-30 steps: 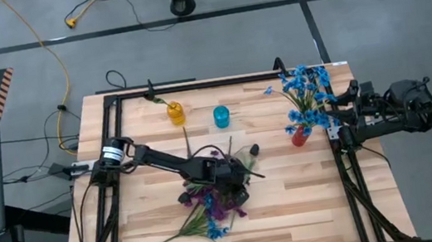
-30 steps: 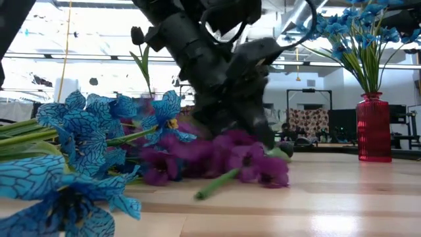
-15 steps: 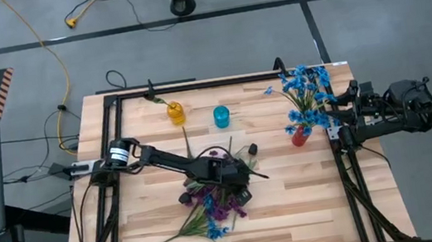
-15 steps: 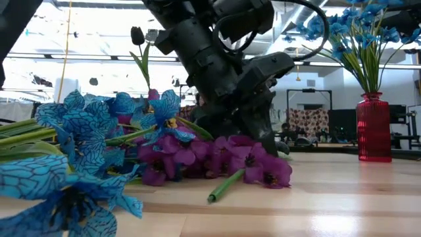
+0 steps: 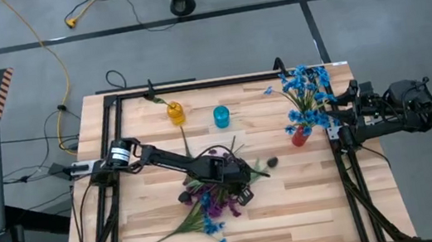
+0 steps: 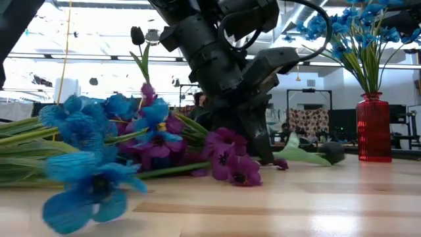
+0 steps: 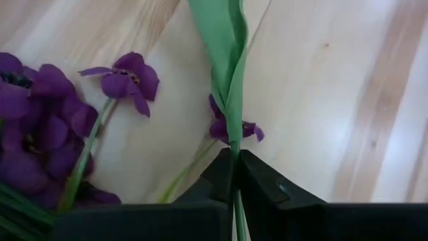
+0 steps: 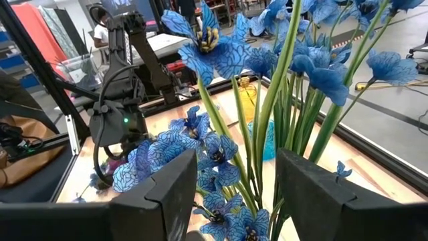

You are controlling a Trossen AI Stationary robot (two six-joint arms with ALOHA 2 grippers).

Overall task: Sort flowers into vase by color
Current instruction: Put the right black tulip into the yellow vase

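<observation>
On the middle of the table lies a pile of purple and blue flowers (image 5: 206, 207). My left gripper (image 5: 246, 180) stands at the pile's right end, slanting down, and is shut on the green stem of a flower with a dark blossom (image 5: 272, 162). That flower lies flat on the wood, blossom (image 6: 332, 153) toward the table's right. A red vase (image 5: 299, 136) at the right holds a bunch of blue flowers (image 5: 305, 88). My right gripper (image 8: 235, 195) waits open at the table's right edge, just behind those blue flowers. My left gripper pinches the thin green stem (image 7: 233, 142) between its two fingertips, just below the long folded leaf (image 7: 224, 47). The fingers come slanting down from the table's left, and the stem runs on forward past them. Leaf and dark blossom rest on the table.
A yellow vase (image 5: 175, 112) and a teal vase (image 5: 221, 117) stand at the table's far side. A black frame (image 5: 195, 85) runs around the table's edges. Bare wood lies between the pile and the red vase. Another dark blossom (image 6: 137, 34) sticks up behind the pile.
My left gripper has shut on the stem at the pile's right end. The dark blossom has slid toward the table's right and near side. The purple and blue flowers have shifted a little on the table.
</observation>
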